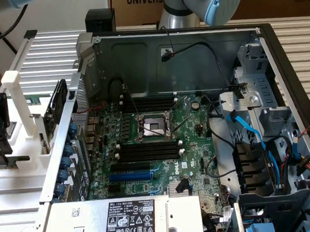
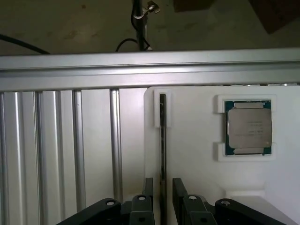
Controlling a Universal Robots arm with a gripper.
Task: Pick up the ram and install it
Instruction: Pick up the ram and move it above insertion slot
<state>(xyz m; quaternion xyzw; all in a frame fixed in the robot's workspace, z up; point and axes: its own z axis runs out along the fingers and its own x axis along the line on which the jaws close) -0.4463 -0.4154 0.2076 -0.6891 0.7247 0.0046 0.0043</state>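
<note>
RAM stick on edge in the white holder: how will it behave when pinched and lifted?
The ram is a thin board seen edge-on, so probably rigid and light. It stands on edge in a narrow slot of the white holder, so it likely lifts straight but may bind if tilted. The open gripper straddles its flat faces; slip seems unlikely.

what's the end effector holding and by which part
Nothing is held. The open end effector straddles the middle part of the ram, which stands on edge in its white holder, fingers clear of it.

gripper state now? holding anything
Gripper: open, holding nothing, with one jaw on each side of the ram, which stands on edge in the white holder.
</note>
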